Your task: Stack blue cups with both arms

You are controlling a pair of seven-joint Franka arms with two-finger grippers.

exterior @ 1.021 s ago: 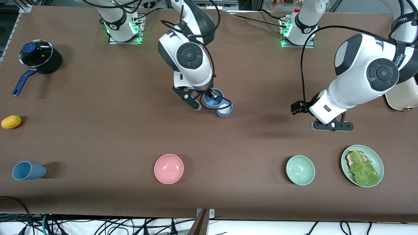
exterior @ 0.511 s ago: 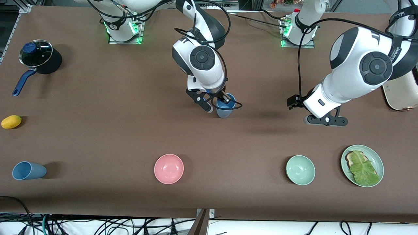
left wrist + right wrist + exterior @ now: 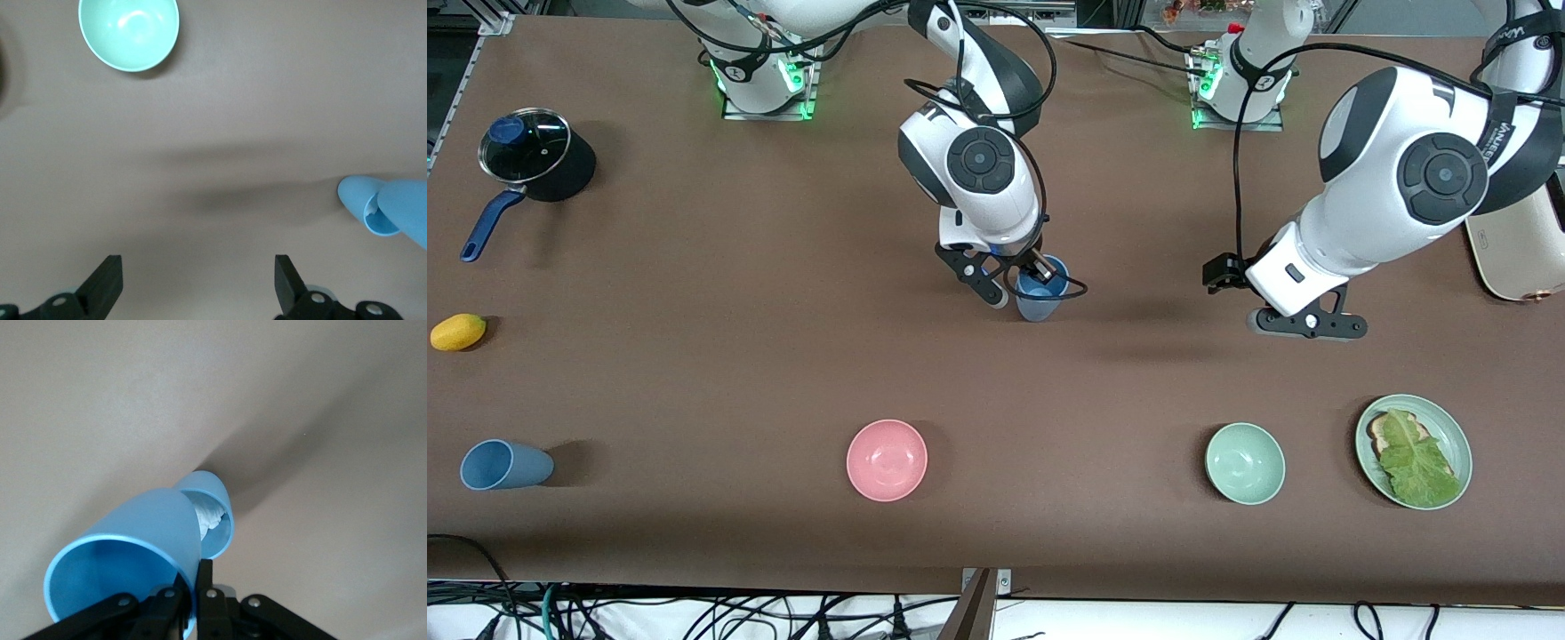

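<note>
Third blue cup (image 3: pixel 505 464): lying on its side near the front camera, toward the right arm's end, well apart from both grippers. Right gripper (image 3: pixel 1021 283): clenched on held blue cup's (image 3: pixel 127 553) rim, directly over standing blue cup (image 3: pixel 212 513). Left gripper (image 3: pixel 193 287): released, spread, hovering over bare table (image 3: pixel 783 373), waiting.

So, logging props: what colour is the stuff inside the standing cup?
White, inside the matte blue tumbler; right wrist view.
</note>
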